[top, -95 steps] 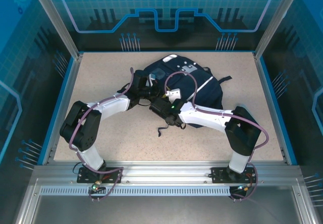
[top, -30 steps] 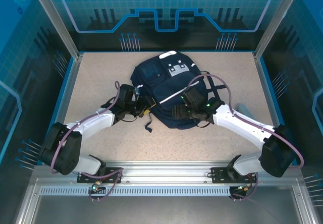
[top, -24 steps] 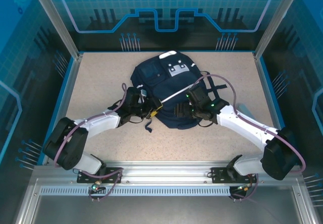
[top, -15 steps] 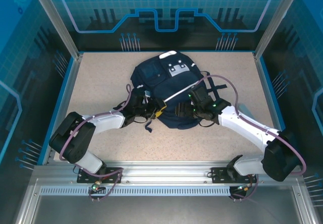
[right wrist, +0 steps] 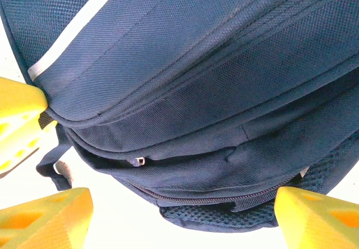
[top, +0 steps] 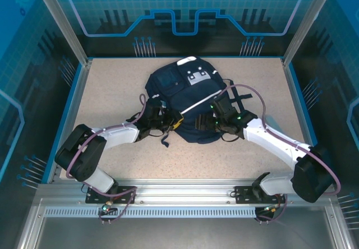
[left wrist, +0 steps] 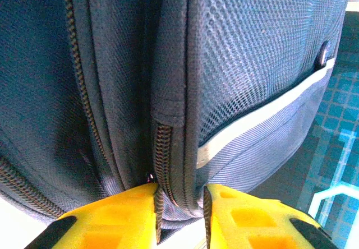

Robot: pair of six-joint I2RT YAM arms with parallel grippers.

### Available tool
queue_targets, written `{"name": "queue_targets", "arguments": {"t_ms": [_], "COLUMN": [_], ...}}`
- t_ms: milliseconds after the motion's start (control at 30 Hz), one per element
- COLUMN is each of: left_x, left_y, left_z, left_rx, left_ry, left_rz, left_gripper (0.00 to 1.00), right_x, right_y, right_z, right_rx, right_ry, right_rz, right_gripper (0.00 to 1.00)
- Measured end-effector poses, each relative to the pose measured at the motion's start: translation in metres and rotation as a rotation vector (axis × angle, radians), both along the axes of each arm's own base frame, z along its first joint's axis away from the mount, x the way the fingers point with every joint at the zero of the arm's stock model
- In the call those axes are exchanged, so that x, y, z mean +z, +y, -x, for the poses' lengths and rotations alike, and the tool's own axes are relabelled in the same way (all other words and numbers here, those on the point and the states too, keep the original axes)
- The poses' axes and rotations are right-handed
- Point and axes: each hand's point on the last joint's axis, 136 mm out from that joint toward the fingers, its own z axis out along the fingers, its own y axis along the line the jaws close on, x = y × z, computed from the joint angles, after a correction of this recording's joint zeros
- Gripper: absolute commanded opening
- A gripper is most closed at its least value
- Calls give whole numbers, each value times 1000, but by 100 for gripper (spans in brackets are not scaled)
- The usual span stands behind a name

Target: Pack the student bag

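Navy-blue soft fabric student bag (top: 182, 92) with white reflective stripes lies flat on the speckled beige tabletop (top: 106, 81), centred and set toward 12 o'clock. Its white handle patch (top: 188, 61) is at the 12 o'clock end. Left gripper (top: 175, 120) stands at the bag's 7 o'clock edge, its yellow fingers (left wrist: 112, 221) part open around a zippered seam ridge of the bag. Right gripper (top: 202, 123) stands at the 5 o'clock edge, jaws spread wide and released. The bag's lower end lies between its yellow fingertips (right wrist: 320, 215); contact cannot be determined.
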Motion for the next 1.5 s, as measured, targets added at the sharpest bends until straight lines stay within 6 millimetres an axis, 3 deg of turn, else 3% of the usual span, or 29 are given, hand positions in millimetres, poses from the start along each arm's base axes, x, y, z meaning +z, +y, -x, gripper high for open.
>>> {"name": "queue_targets", "arguments": {"t_ms": [167, 300, 400, 600, 867, 1267, 1500], "left_x": [3, 2, 1, 14, 44, 48, 54], "left_y": [0, 0, 1, 2, 3, 3, 6], "left_z": [-4, -5, -6, -5, -6, -6, -8], "left_rx": [21, 32, 39, 37, 27, 9, 11], "left_ry": [16, 40, 55, 46, -22, -31, -58], "left_rz": [1, -9, -18, -30, -23, -47, -65], "left_gripper": [28, 8, 0, 0, 0, 0, 0], "right_x": [-3, -3, -4, -18, -25, -36, -28], "right_y": [1, 5, 11, 25, 36, 57, 48], "right_z": [2, 3, 4, 7, 4, -5, -10], "right_rx": [9, 44, 87, 184, 210, 140, 67], "right_ry": [4, -5, -15, 1, 1, -28, -89], "right_rz": [-5, -3, 7, 44, 43, 38, 161], "right_gripper": [84, 82, 77, 63, 59, 48, 28]}}
